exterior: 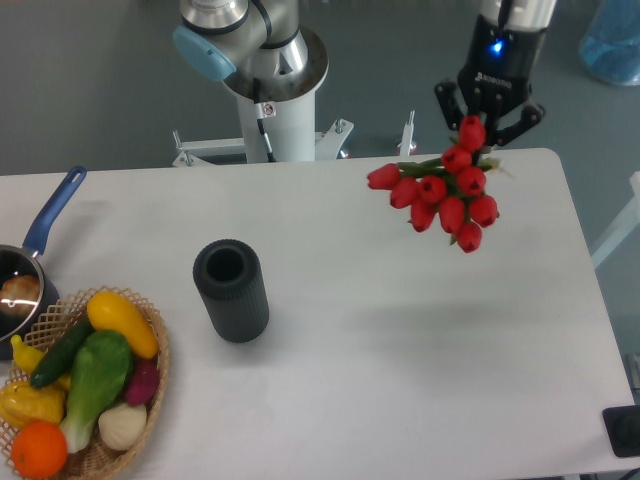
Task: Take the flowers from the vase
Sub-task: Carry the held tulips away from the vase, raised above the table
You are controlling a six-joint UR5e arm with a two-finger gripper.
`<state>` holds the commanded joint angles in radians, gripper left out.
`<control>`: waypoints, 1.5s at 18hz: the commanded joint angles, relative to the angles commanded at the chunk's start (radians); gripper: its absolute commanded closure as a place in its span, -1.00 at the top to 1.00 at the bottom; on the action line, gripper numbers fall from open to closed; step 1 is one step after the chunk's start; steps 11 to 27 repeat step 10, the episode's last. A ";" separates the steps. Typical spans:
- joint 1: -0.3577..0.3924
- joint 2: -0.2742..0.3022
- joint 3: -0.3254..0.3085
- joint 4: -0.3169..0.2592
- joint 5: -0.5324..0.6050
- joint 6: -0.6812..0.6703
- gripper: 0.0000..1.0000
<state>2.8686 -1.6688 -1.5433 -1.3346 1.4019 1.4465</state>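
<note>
Grey floor lies behind your white bench (420, 340), which fills most of the view. At the back stands the arm's base column (265, 75); the arm itself reaches in from the top right.

Next in size, the wicker basket (152, 385) of vegetables sits at the front left corner, with the blue-handled pot (40, 235) just behind it at the left edge.

You can see the vase (231, 291) upright on the left half of the bench, its round mouth showing dark with nothing sticking out of it.

Well apart from it, over the back right part of the bench, the flowers (445, 195) hang in the air, red buds tipped down and toward the camera. The gripper (488, 108) sits right above them, fingers closed at the top of the bunch; the stems are hidden behind the buds, so you cannot see the contact, but it evidently has hold of the bunch.

By my reading, your task is essentially done: the bunch is out and lifted clear. All that seems left is setting it down.
</note>
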 joint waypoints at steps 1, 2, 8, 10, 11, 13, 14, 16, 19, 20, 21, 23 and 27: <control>0.000 -0.017 0.015 -0.002 0.011 0.000 -1.00; 0.000 -0.038 0.034 -0.008 0.012 -0.002 -1.00; -0.025 -0.127 0.126 -0.090 0.123 -0.020 -1.00; -0.041 -0.134 0.124 -0.092 0.176 -0.021 -1.00; -0.041 -0.134 0.124 -0.092 0.176 -0.021 -1.00; -0.041 -0.134 0.124 -0.092 0.176 -0.021 -1.00; -0.041 -0.134 0.124 -0.092 0.176 -0.021 -1.00; -0.041 -0.134 0.124 -0.092 0.176 -0.021 -1.00; -0.041 -0.134 0.124 -0.092 0.176 -0.021 -1.00; -0.041 -0.134 0.124 -0.092 0.176 -0.021 -1.00; -0.041 -0.134 0.124 -0.092 0.176 -0.021 -1.00; -0.041 -0.134 0.124 -0.092 0.176 -0.021 -1.00; -0.041 -0.134 0.124 -0.092 0.176 -0.021 -1.00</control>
